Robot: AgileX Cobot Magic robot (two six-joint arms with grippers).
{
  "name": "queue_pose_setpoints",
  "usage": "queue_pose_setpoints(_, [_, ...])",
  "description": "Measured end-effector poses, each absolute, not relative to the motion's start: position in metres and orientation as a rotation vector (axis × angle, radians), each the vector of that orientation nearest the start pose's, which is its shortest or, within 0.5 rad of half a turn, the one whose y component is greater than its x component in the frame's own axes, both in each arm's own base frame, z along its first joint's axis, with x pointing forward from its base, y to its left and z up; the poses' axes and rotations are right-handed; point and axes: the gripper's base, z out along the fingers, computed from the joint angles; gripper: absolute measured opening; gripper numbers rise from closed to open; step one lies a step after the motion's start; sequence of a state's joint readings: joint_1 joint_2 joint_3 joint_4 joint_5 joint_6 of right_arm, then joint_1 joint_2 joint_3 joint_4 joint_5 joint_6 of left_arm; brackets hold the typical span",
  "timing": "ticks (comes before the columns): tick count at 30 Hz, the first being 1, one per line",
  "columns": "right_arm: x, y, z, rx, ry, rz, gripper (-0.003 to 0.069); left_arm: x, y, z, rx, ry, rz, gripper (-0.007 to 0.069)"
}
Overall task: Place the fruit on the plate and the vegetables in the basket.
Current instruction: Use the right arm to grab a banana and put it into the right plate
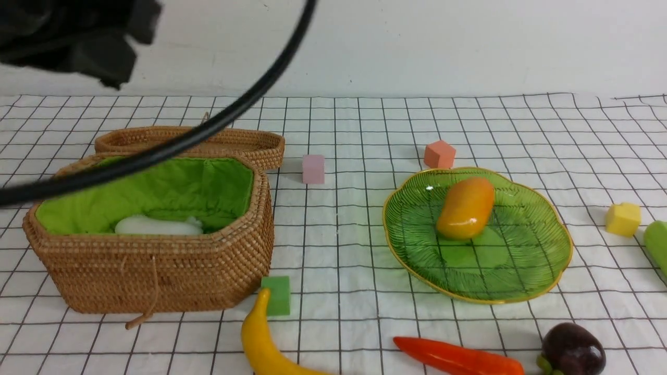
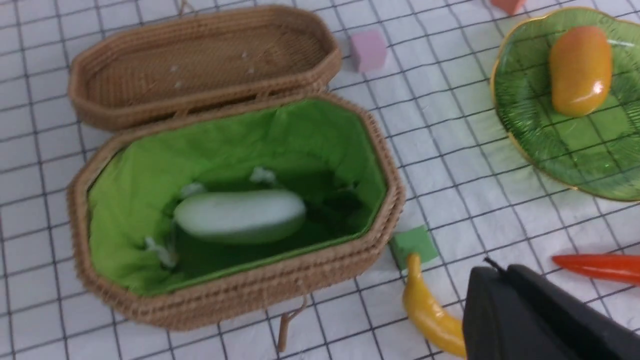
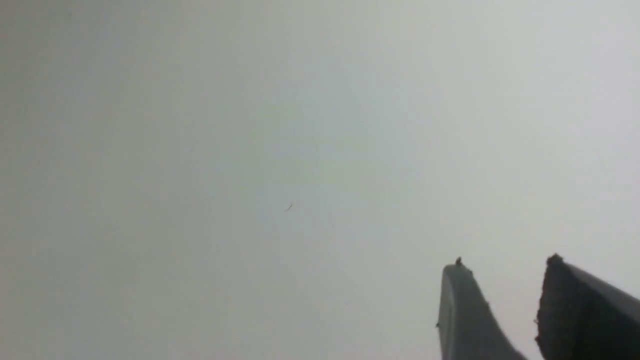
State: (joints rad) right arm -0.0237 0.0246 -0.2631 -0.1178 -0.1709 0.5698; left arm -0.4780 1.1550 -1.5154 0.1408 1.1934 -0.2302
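Observation:
The wicker basket (image 1: 156, 271) stands open at the left with its lid (image 1: 245, 143) lying behind it. The white radish (image 1: 156, 226) lies inside on the green lining and shows in the left wrist view (image 2: 240, 216). The green plate (image 1: 521, 281) at the right holds the mango (image 1: 465, 207). The banana (image 1: 260, 341), red pepper (image 1: 458, 358) and mangosteen (image 1: 573, 349) lie at the front edge. The green gourd (image 1: 657, 245) is at the far right. My left gripper (image 2: 500, 270) is shut and empty, high above the banana (image 2: 430, 315). My right gripper (image 3: 505, 262) is open and empty, facing a blank wall.
Foam cubes lie on the checked cloth: pink (image 1: 313, 169), orange (image 1: 439, 154), yellow (image 1: 623, 219) and green (image 1: 277, 295) beside the banana's tip. A dark part of my left arm (image 1: 78, 36) and its black cable (image 1: 208, 130) hang across the upper left.

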Motion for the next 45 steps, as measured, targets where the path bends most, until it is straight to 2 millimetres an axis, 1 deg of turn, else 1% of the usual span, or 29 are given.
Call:
queue_pose_setpoints(1, [0.026,0.001,0.334,0.246,1.072,0.388,0.0245,0.179,-0.078,0.462,0.264,2.282,-0.191,-0.0013])
queue_pose_setpoints(3, [0.025,-0.002,0.368,0.28,1.175,0.34,0.0245,0.162,-0.068,0.446,0.229,2.261,-0.211,-0.0013])
queue_pose_setpoints(7, [0.038,-0.009,0.429,0.27,1.394,0.135,0.0245,0.127,-0.053,0.405,0.133,2.242,-0.294,-0.0013])
queue_pose_setpoints(8, [0.038,-0.009,0.429,0.27,1.394,0.135,0.0245,0.123,-0.051,0.404,0.124,2.231,-0.305,-0.0013])
queue_pose_setpoints(9, [0.043,-0.01,0.437,0.247,1.426,0.093,0.0245,0.115,-0.047,0.39,0.088,2.238,-0.33,-0.0013])
queue_pose_setpoints(10, [0.058,-0.009,0.446,0.176,1.48,0.044,0.0245,0.097,-0.039,0.37,0.03,2.213,-0.38,-0.0013])
queue_pose_setpoints(14, [0.096,0.008,0.432,0.044,1.642,0.162,0.0245,0.065,-0.025,0.319,-0.051,2.167,-0.459,-0.0013])
queue_pose_setpoints(16, [0.116,0.027,0.412,-0.08,1.818,0.249,0.0245,0.054,-0.019,0.304,-0.076,2.138,-0.492,-0.0013])
queue_pose_setpoints(17, [0.118,0.029,0.411,-0.089,1.827,0.254,0.0245,0.051,-0.018,0.303,-0.079,2.126,-0.5,-0.0013])
queue_pose_setpoints(18, [0.129,0.043,0.395,-0.208,1.968,0.282,0.0245,0.044,-0.015,0.297,-0.088,2.103,-0.518,-0.0013])
queue_pose_setpoints(20, [0.142,0.065,0.375,-0.409,2.146,0.295,0.0245,0.033,-0.009,0.295,-0.096,2.032,-0.553,-0.0013])
queue_pose_setpoints(21, [0.143,0.067,0.373,-0.434,2.164,0.29,0.0245,0.032,-0.009,0.295,-0.096,2.027,-0.555,-0.0013])
queue_pose_setpoints(23, [0.15,0.083,0.363,-0.548,2.24,0.315,0.0245,0.027,-0.006,0.297,-0.096,1.985,-0.57,-0.0013])
queue_pose_setpoints(24, [0.156,0.096,0.355,-0.615,2.289,0.352,0.0248,0.025,-0.005,0.297,-0.097,1.968,-0.574,-0.0013])
queue_pose_setpoints(26, [0.162,0.113,0.345,-0.674,2.336,0.412,0.026,0.024,-0.004,0.297,-0.097,1.959,-0.573,-0.0013])
queue_pose_setpoints(27, [0.163,0.116,0.343,-0.689,2.346,0.418,0.0261,0.024,-0.004,0.297,-0.097,1.959,-0.573,-0.0013])
queue_pose_setpoints(29, [0.167,0.137,0.329,-0.795,2.387,0.491,0.029,0.024,-0.004,0.297,-0.098,1.959,-0.57,-0.0013])
queue_pose_setpoints(31, [0.17,0.16,0.318,-0.912,2.406,0.568,0.034,0.024,-0.004,0.297,-0.098,1.958,-0.568,-0.0013])
queue_pose_setpoints(33, [0.172,0.173,0.315,-0.994,2.39,0.596,0.0385,0.024,-0.004,0.297,-0.098,1.958,-0.568,-0.0013])
queue_pose_setpoints(34, [0.175,0.187,0.311,-1.079,2.373,0.615,0.0438,0.024,-0.004,0.297,-0.098,1.958,-0.568,-0.0013])
queue_pose_setpoints(35, [0.175,0.189,0.31,-1.093,2.369,0.616,0.0438,0.024,-0.004,0.297,-0.098,1.958,-0.568,-0.0013])
queue_pose_setpoints(36, [0.18,0.208,0.306,-1.218,2.319,0.613,0.0519,0.024,-0.004,0.297,-0.098,1.958,-0.568,-0.0013])
queue_pose_setpoints(38, [0.183,0.218,0.303,-1.278,2.297,0.61,0.056,0.024,-0.004,0.297,-0.098,1.958,-0.568,-0.0013])
queue_pose_setpoints(39, [0.189,0.238,0.298,-1.354,2.274,0.614,0.0622,0.024,-0.004,0.297,-0.098,1.96,-0.567,-0.0013])
queue_pose_setpoints(40, [0.192,0.249,0.295,-1.385,2.27,0.616,0.0647,0.024,-0.004,0.296,-0.098,1.962,-0.567,-0.0013])
queue_pose_setpoints(41, [0.196,0.259,0.292,-1.411,2.267,0.617,0.0662,0.024,-0.004,0.295,-0.098,1.967,-0.565,-0.0013])
queue_pose_setpoints(42, [0.197,0.261,0.291,-1.42,2.265,0.617,0.0668,0.024,-0.004,0.295,-0.098,1.967,-0.565,-0.0013])
queue_pose_setpoints(44, [0.207,0.286,0.28,-1.486,2.263,0.61,0.0681,0.024,-0.004,0.295,-0.099,1.968,-0.562,-0.0013])
queue_pose_setpoints(45, [0.21,0.292,0.28,-1.5,2.251,0.606,0.0678,0.024,-0.004,0.295,-0.101,1.967,-0.554,-0.0013])
